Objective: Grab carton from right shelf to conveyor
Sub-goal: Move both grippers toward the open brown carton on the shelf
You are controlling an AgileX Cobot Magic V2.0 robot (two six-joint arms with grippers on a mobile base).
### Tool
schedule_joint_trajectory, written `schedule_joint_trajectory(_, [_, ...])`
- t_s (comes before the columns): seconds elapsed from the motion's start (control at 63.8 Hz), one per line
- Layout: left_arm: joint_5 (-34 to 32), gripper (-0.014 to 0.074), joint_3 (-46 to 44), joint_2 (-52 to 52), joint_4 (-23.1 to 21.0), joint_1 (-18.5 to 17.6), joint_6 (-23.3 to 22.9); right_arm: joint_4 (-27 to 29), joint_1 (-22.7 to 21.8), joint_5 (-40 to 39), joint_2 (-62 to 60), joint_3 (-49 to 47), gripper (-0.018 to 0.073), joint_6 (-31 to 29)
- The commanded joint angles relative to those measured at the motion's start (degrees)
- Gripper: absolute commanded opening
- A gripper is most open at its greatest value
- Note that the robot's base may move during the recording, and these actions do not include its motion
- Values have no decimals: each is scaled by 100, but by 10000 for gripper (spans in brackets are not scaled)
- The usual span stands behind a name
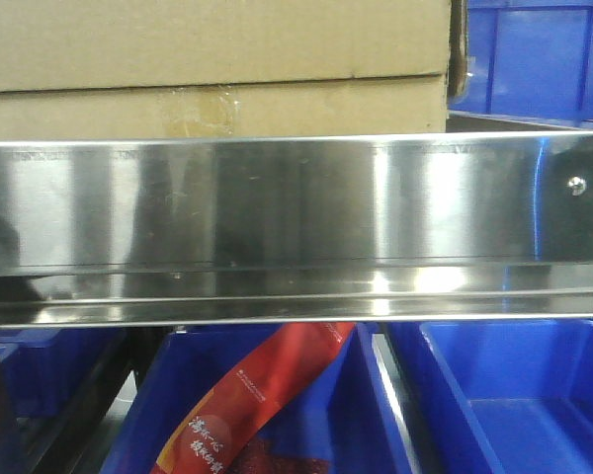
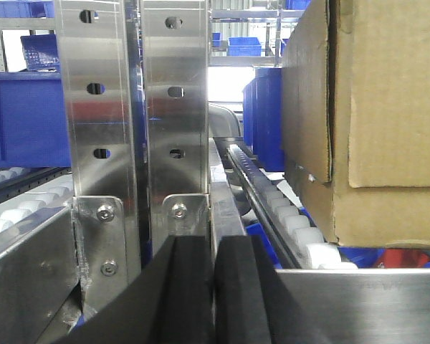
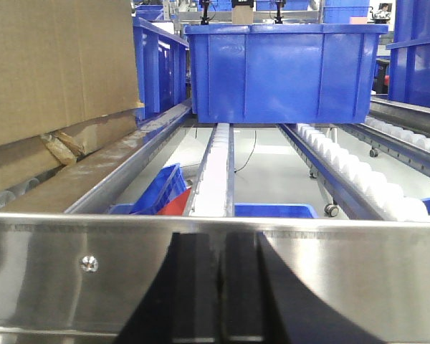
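Sitting on shelf [image 1: 277, 197], carton [image 2: 387, 107] is right of left gripper [image 2: 213, 251], left of right gripper [image 3: 220, 247] | both look equally near | both pinched closed, empty

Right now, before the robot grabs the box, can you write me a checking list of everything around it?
Surface: shiny stainless steel shelf rail, with white roller tracks behind it.
Job's things: big brown cardboard carton sits on the shelf, torn at its bottom edge; conveyor not seen.
Clutter: red printed packet lying in a blue plastic bin below the rail.
Grippers: left gripper and right gripper, jaws close together, holding nothing.
Cables: thin dark cable, probably, on the floor.
Surroundings: large blue plastic crate on the rollers.
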Motion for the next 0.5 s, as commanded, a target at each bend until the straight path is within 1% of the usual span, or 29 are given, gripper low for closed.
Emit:
schedule_joint_trajectory(0.0, [-113,15,-11,-18,38,-34,-38,4,8,-96,-46,-1,-67,-45])
schedule_joint_trajectory(0.486, [-113,15,-11,-18,38,-34,-38,4,8,-96,-46,-1,-67,-45])
